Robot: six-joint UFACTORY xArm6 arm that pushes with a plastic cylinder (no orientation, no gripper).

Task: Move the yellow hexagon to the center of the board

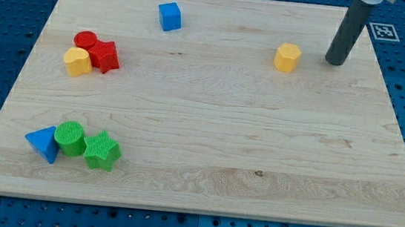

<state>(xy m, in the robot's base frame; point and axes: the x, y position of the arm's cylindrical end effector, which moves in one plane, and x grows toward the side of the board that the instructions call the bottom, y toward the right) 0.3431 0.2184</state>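
The yellow hexagon lies on the wooden board at the upper right. My tip rests on the board just to the right of the hexagon, a short gap apart from it. The dark rod rises from the tip toward the view's top right.
A blue cube lies at the top middle. A red cylinder, a red star and a yellow heart-like block cluster at the left. A blue triangle, a green cylinder and a green star cluster at the lower left.
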